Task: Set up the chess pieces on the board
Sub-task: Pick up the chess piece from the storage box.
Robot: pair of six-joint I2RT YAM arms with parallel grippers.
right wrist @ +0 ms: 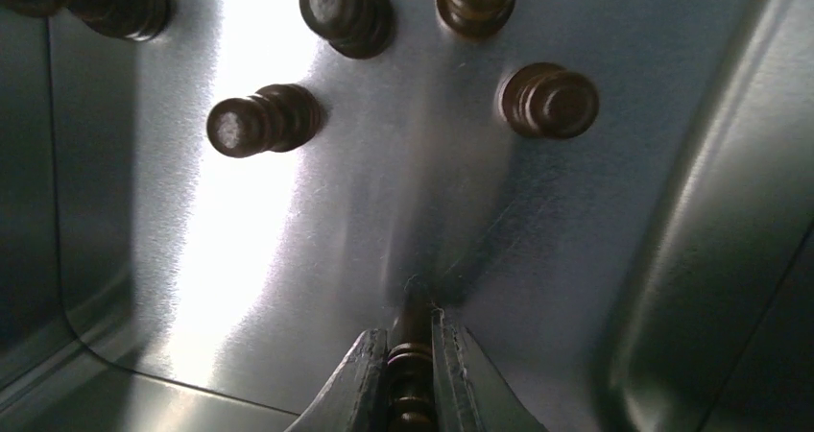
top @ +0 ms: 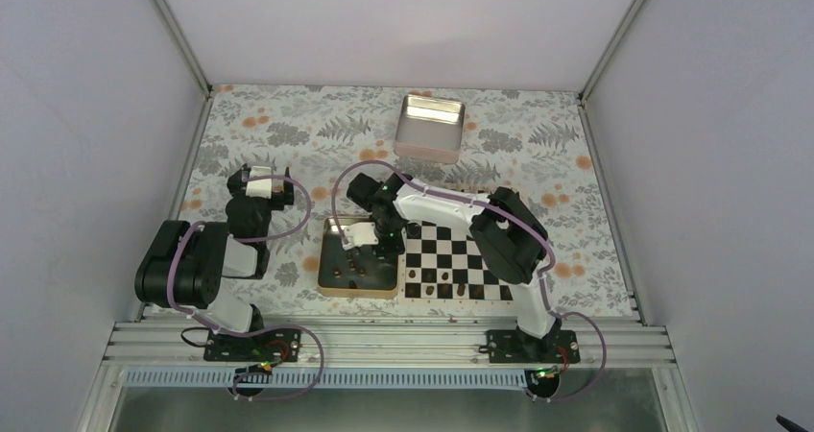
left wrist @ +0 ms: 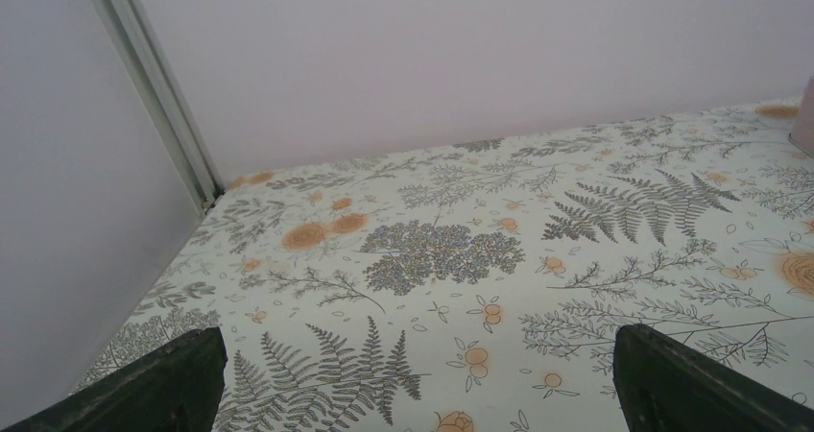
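Observation:
My right gripper [right wrist: 411,341] is shut on a small dark brown chess piece [right wrist: 413,374] pinched between its two fingers, low over the floor of the gold-rimmed metal tray [top: 331,284]. Several more dark chess pieces [right wrist: 264,120] lie or stand on the tray's shiny bottom ahead of the fingers. From above, the right gripper [top: 357,245] reaches down into that tray, just left of the black-and-white board [top: 461,250]. A few dark pieces [top: 443,282] stand along the board's near row. My left gripper [left wrist: 413,379] is open and empty over the floral cloth at the left.
A silver tin [top: 431,125] sits at the back centre of the floral tablecloth [top: 288,134]. White walls close in on three sides, and a metal rail [top: 384,341] runs along the near edge. The tray's raised wall [right wrist: 710,259] curves up to the right of the held piece.

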